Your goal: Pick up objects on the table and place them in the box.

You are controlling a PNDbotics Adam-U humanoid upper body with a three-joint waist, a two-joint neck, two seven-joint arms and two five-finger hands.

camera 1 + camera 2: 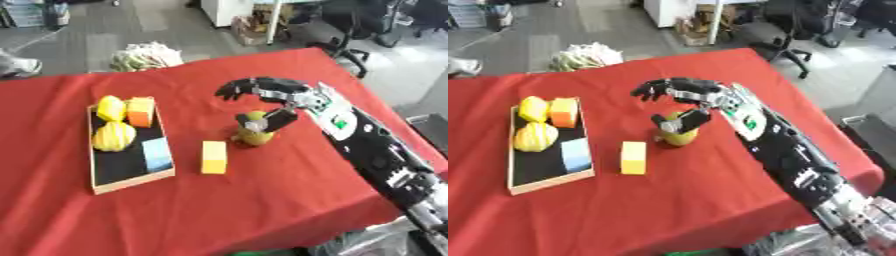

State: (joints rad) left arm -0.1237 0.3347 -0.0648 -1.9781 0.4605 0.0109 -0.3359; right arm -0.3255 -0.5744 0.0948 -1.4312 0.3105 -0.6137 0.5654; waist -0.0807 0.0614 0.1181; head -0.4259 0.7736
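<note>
Grasp step in hand, as I read it. My right hand [267,97] is over the yellow-green fruit [255,134], which sits on the red tablecloth [262,200] to the right of the box [131,181], well apart from it. Fingers are spread and arched forward above the fruit, thumb [278,120] reaching across over its top. Thumb looks like it's still above it; fingers aren't closed on it yet, so not a hold. The fruit seems to rest on the cloth, not lifted.

Yellow block [213,157] lies between the fruit and the box, nearer the fruit, a gap off the box's right wall. Untouched.

The box already holds a small yellow fruit [110,107] and an orange block [140,111] at the far end, a bigger yellow ribbed fruit [114,136] below them, and a light blue block [157,154] along the right wall. Near left part of the box is bare black floor.

Left hand shows in neither view.

Next move, my guess: curl the fingers down around the fruit against the thumb, lift straight up, carry it left over the yellow block without clipping it, and set it in the bare near left part of the box. Round fruit may roll off the thumb if the fingers close late.
</note>
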